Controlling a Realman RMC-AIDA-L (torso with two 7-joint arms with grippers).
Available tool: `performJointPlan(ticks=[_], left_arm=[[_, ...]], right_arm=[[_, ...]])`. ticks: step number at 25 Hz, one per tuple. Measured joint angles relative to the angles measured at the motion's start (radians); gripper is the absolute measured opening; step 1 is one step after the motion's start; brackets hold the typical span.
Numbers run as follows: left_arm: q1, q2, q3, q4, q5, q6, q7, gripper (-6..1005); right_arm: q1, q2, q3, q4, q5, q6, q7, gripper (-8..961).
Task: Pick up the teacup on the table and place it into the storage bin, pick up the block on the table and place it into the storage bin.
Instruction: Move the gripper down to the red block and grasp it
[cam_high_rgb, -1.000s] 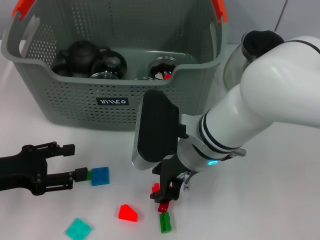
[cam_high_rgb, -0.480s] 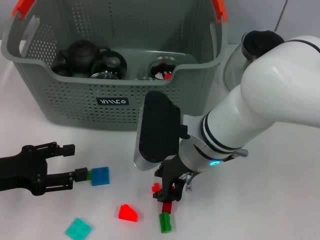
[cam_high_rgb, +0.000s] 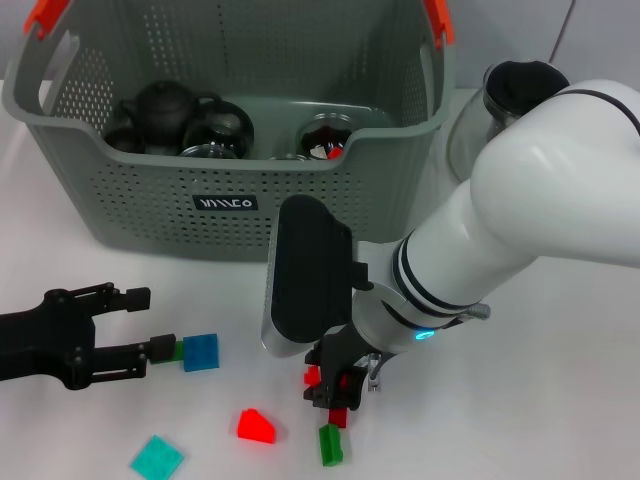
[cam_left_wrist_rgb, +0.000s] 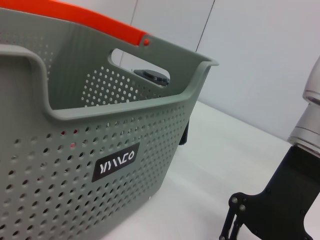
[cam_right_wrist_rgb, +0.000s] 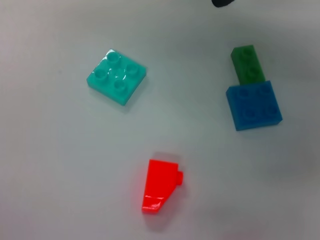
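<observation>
A white worktop (cam_high_rgb: 560, 400) is carrying loose toy bricks nearest the robot. A teal square brick (cam_high_rgb: 156, 457) is lying at the near edge, with a red sloped brick (cam_high_rgb: 256, 426) to its right and a green brick (cam_high_rgb: 331, 444) further right. Just beyond the green brick, the right pincer (cam_high_rgb: 333, 385) is pointing down at the worktop, its black fingers closing around a small red block (cam_high_rgb: 338, 415) that is touching the green brick. The large white right arm is reaching in from the right.

On the left, the black left pincer (cam_high_rgb: 130, 322) is hovering low with its fingers spread apart, gripping nothing. Just past its fingertips, a blue brick (cam_high_rgb: 200, 352) is sitting against a second small green brick (cam_high_rgb: 177, 350).

Farther back, the grey-green perforated storage bin (cam_high_rgb: 230, 205) is standing on the worktop, holding a dark teapot (cam_high_rgb: 165, 108) and glass cups (cam_high_rgb: 325, 136). A clear glass pot (cam_high_rgb: 490, 110) is standing just beside the bin's right end.
</observation>
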Motion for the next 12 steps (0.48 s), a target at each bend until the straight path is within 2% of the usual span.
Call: performJointPlan(ticks=[12], left_arm=[[-0.001,0.001,0.0,0.0,0.0,-0.002,0.0,798]], right_arm=[[0.001,0.0,-0.003,0.005,0.0,0.022,-0.005,359]])
